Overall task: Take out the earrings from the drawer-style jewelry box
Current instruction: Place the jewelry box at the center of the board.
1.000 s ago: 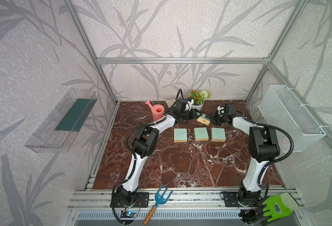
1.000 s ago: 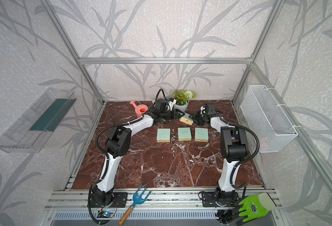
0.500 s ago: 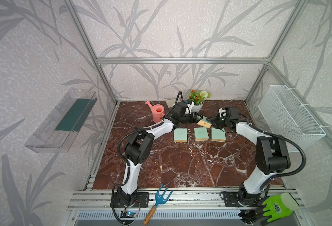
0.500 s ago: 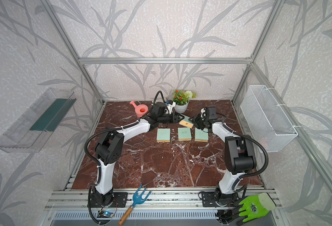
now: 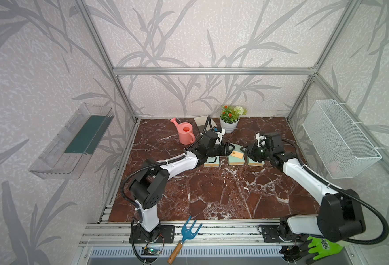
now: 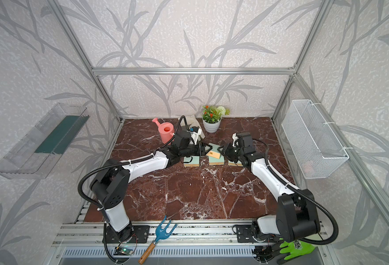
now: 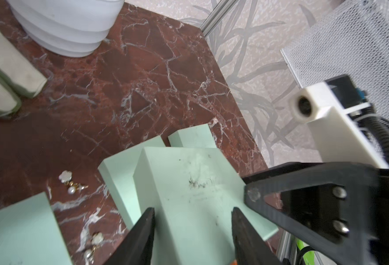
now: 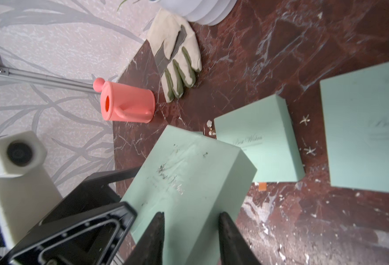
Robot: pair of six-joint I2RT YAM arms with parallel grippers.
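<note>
Both grippers are clamping the same box (image 8: 188, 169), a mint-green cardboard block with matte, scuffed faces and faint script lettering. They are holding it tilted above the marble table (image 5: 211, 195). The left gripper (image 7: 192, 210) is pinching it between two black tapered fingers, one on each side face. The right gripper (image 8: 191, 214) is gripping it the same way from the opposite end. In both top views a tan-orange panel (image 5: 237, 155) is showing on the box's upper side.

Three other boxes (image 5: 211, 160), flat, square and the same green, are lying in a row on the red-brown, white-veined stone below.

The earrings (image 7: 70, 185) are lying loose on the marble, outside every box, in the gap between two of the flat boxes. They are a round pearl-like bead on a gold-coloured fitting and a pale flower-shaped piece just beside it. A second pair (image 7: 93, 243) is lying in the same gap, nearer the left gripper. Two tiny star-shaped pieces (image 8: 304, 119) are resting in the next gap.

Toward the back wall, a smooth pink plastic watering can (image 5: 185, 133), a limp cloth glove (image 8: 177, 46) and a ribbed white pot (image 5: 229, 125) are standing clear of the boxes.
</note>
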